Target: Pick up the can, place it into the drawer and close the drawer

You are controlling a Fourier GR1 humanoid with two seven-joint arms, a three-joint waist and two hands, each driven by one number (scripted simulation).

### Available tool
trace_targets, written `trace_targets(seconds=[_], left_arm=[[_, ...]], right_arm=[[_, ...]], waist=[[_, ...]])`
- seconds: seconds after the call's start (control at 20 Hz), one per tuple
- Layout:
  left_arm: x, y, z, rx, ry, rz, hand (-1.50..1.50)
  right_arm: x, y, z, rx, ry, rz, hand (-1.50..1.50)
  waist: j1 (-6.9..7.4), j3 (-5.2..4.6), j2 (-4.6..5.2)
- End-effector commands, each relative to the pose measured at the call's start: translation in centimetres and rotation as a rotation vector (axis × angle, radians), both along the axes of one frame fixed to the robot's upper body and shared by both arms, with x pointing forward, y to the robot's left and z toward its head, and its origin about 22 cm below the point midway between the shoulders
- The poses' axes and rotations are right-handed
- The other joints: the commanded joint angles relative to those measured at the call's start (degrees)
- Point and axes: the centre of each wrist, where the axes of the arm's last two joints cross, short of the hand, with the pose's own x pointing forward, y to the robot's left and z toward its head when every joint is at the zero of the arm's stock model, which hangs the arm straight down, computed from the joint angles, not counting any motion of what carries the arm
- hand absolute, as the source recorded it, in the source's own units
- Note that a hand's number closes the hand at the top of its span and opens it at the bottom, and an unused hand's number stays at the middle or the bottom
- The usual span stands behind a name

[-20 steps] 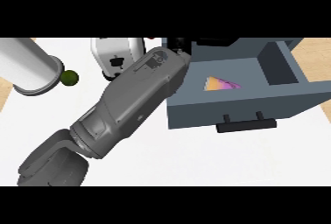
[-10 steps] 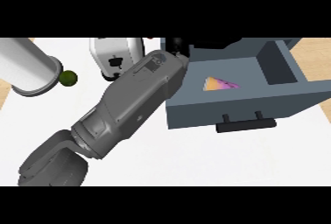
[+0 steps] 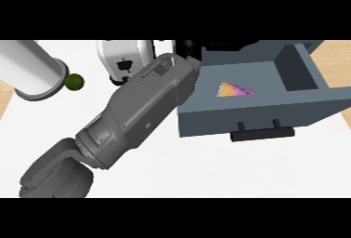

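Cylinder [image 3: 31, 69]: white, with a grey rim, lying at about 10 o'clock on the counter [image 3: 205, 167].
Green ball [image 3: 74, 82]: small, just beside the cylinder's rim, on its 3 o'clock side.
Forearm [image 3: 137, 111]: grey, running from 7 o'clock up toward 1 o'clock, across the middle of the view.
Toaster [image 3: 126, 60]: white and grey, at 11 o'clock, partly behind the forearm.
Robot hand [image 3: 186, 46]: only a black piece shows at the forearm's far end, at the drawer's back left corner; which hand it is cannot be told, and the fingers are hidden, so its opening and what it may hold cannot be told.
Can: not visible anywhere; its place cannot be told.
Drawer [image 3: 308, 74]: blue-grey, pulled open, at 2 o'clock, with a dark handle [image 3: 264, 134] on its front.
Wedge [image 3: 235, 89]: orange and purple triangle lying on the drawer's floor, near the forearm.
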Motion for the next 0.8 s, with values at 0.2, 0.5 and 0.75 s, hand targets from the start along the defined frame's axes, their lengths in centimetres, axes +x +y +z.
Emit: trace_targets(seconds=[0.2, 0.5, 0.75], left_arm=[[-0.2, -1.2, 2.5, -0.015, -0.070, -0.018, -1.50], [-0.1, -1.3, 3.1, -0.042, -0.054, -0.007, -1.50], [-0.8, -1.4, 2.3, -0.053, -0.030, 0.000, -1.50]], right_arm=[[1.8, 2.7, 2.5, -0.261, -0.098, 0.019, -1.50], [3.5, 6.4, 2.4, -0.365, -0.103, -0.017, -1.50], [7.8, 9.0, 1.3, -0.490, -0.111, -0.027, -1.50]], waist=[[1.91, -0.04, 0.00], [3.48, -0.09, -0.43], [4.70, -0.10, -0.66]])
